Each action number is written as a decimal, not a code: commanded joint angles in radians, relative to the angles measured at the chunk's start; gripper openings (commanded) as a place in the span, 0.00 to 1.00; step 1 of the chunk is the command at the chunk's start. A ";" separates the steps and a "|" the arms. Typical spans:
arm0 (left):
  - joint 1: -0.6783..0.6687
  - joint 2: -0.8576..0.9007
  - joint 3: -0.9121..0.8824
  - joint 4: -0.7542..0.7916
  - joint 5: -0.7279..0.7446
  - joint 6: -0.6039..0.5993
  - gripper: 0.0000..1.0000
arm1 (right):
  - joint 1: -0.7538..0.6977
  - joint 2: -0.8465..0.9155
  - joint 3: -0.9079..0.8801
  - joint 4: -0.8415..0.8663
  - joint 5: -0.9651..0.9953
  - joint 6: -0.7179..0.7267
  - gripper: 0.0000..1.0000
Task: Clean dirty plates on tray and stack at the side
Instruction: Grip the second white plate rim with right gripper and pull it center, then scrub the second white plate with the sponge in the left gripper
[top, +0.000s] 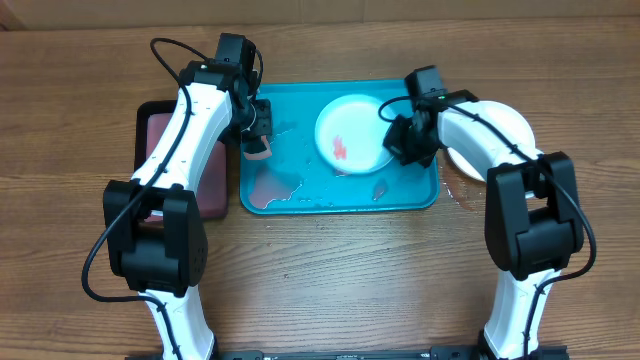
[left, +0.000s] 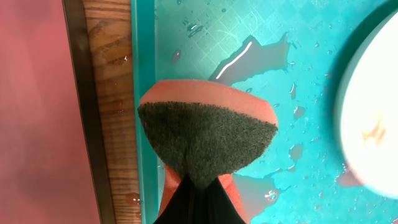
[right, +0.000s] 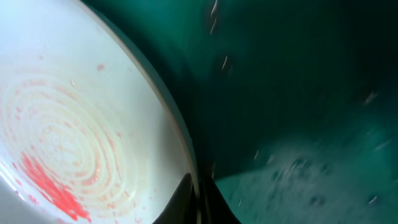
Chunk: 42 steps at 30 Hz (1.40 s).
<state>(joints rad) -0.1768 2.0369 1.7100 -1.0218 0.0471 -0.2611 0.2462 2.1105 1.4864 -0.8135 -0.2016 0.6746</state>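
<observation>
A white plate (top: 350, 135) with red-orange smears lies in the right half of the teal tray (top: 300, 105). My right gripper (top: 398, 140) is shut on the plate's right rim; the right wrist view shows its fingers (right: 200, 193) pinching the rim of the smeared plate (right: 74, 137) over the tray (right: 298, 93). My left gripper (top: 258, 135) is shut on an orange sponge with a dark scouring face (left: 208, 134), held over the tray's left edge (left: 143, 74). The plate's edge shows at the right of the left wrist view (left: 373, 112). Another pale plate (top: 512, 125) lies right of the tray, partly hidden under my right arm.
A smaller black-rimmed tray with a pinkish inside (top: 150, 130) stands left of the teal tray, with a strip of wood table (left: 112, 93) between them. Reddish water puddles (top: 275, 188) lie on the teal tray's front left floor, with drops around them.
</observation>
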 joint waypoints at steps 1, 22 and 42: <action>-0.001 0.007 0.013 0.000 -0.010 -0.016 0.04 | 0.060 0.006 0.003 -0.074 -0.062 -0.148 0.13; -0.001 0.007 0.013 0.005 -0.011 -0.016 0.04 | 0.033 0.091 0.104 0.113 0.157 -0.722 0.57; -0.002 0.007 0.013 0.013 -0.011 -0.035 0.04 | 0.075 0.108 0.170 -0.105 -0.071 -0.160 0.04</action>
<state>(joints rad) -0.1768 2.0369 1.7100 -1.0168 0.0467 -0.2649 0.2848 2.1876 1.6535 -0.9272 -0.2188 0.2985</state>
